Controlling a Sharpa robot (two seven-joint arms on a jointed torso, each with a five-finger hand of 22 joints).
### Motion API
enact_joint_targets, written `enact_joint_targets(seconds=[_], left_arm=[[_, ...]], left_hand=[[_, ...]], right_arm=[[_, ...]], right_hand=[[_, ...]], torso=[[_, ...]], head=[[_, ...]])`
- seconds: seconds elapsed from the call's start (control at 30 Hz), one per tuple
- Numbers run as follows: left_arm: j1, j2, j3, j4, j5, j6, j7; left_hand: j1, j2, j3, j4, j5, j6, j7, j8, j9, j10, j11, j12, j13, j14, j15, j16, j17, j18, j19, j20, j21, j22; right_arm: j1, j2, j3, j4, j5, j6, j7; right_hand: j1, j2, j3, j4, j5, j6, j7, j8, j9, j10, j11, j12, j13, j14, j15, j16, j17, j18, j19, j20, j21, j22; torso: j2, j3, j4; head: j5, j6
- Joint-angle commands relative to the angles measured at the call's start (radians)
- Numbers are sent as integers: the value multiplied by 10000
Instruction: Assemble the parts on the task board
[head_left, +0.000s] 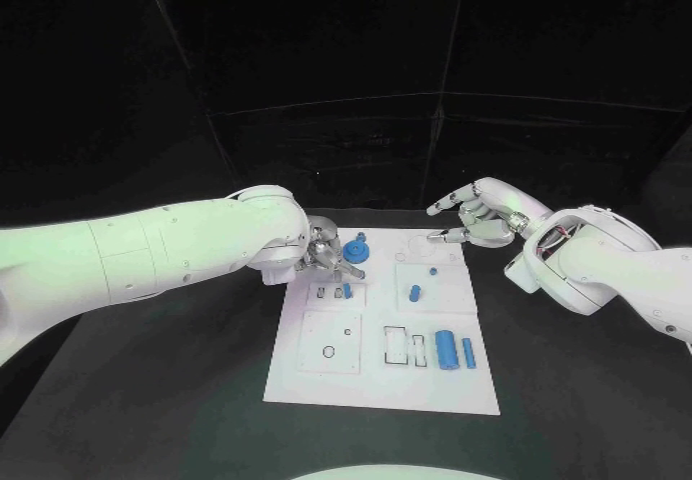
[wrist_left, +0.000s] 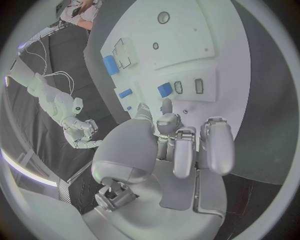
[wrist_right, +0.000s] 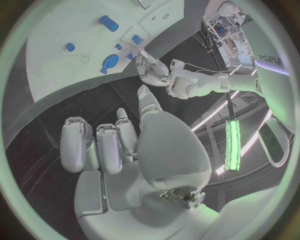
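The white task board (head_left: 378, 375) lies in the middle of the black table. My left hand (head_left: 329, 258) hovers over its far left corner, fingers partly curled and pointing down, with nothing between them. Just under its fingertips (wrist_left: 165, 106) a small blue part (head_left: 346, 291) (wrist_left: 165, 89) stands in a slot. A blue knob-shaped part (head_left: 358, 245) (wrist_right: 110, 61) sits beside that hand. My right hand (head_left: 483, 215) (wrist_right: 119, 145) hangs above the board's far right corner, fingers apart and empty. Near the right edge lie a large blue cylinder (head_left: 447, 349) (wrist_left: 110, 64) and a thin blue part (head_left: 467, 352).
A short blue peg (head_left: 414, 293) (wrist_right: 109, 23) and a tiny blue piece (head_left: 434, 271) (wrist_right: 70, 47) rest on the board's upper right plate. Empty rectangular cut-outs (head_left: 395, 344) and a round hole (head_left: 329, 351) show on the near half. Black table surrounds the board.
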Motion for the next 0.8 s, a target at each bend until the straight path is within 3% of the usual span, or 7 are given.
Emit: enact_joint_targets(seconds=[0.03,0.2,0.8], left_arm=[[21,104,-42,-110,-383,604,-292],[21,268,-116,-278,-418,793,-323],[-40,702,-233,-659,-526,1190,-375]], left_hand=[[-167,-18,-129,11,-20,-106,8,76,85,78,-24,69,39,1043,-91,62,2629,-112,264,-35,58,63],[-241,4,-191,6,-20,-121,-3,133,152,84,-38,90,58,1043,-95,62,2629,-132,288,-42,135,185],[32,189,-112,-163,-13,-201,-38,336,399,117,-69,150,111,1043,-119,62,2629,-154,297,-61,241,345]], right_arm=[[28,14,7,-5,63,107,-155],[31,24,8,-32,56,107,-198],[35,155,8,-183,53,188,-268]], right_hand=[[44,46,-92,10,65,67,-3,42,-12,-29,-76,-45,57,525,-41,-71,293,162,-65,1,-73,61],[43,57,-153,26,156,63,-5,47,-13,-30,-77,-47,52,526,-43,-76,293,164,-69,-2,-83,51],[39,142,-303,102,473,62,-10,68,-15,-32,-86,-51,35,525,-51,-107,263,174,-93,-11,-120,4]], torso=[[14,-6,11],[8,-8,-4],[14,-11,14]], head=[[-11,-21],[-12,-56],[-15,-129]])
